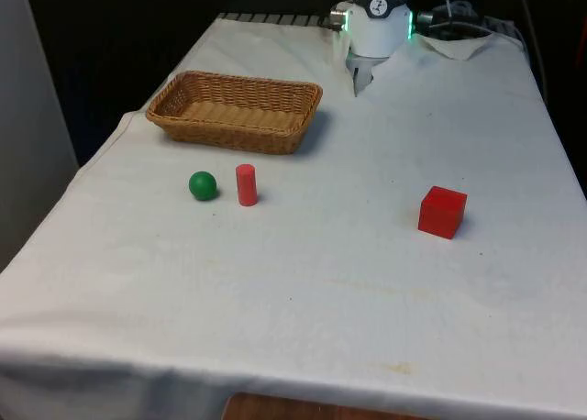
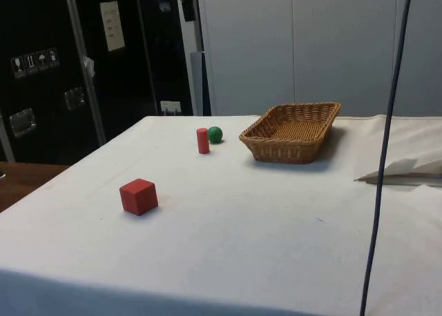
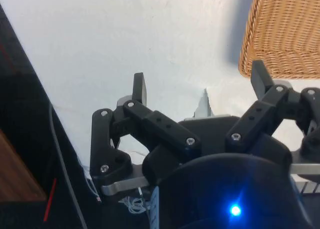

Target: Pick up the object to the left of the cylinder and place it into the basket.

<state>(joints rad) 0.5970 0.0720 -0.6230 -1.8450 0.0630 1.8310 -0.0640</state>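
A green ball lies on the white cloth just to the front view's left of an upright red cylinder. Behind them stands a woven wicker basket with nothing in it. In the wrist view my gripper is open with nothing between its black fingers. It hangs over bare cloth at the table's far end, with a corner of the basket beside it. The ball and cylinder are far from the gripper.
A red cube sits alone on the front view's right side of the table. A dark cable hangs down close to the side camera. The cloth is rucked up near the robot's base.
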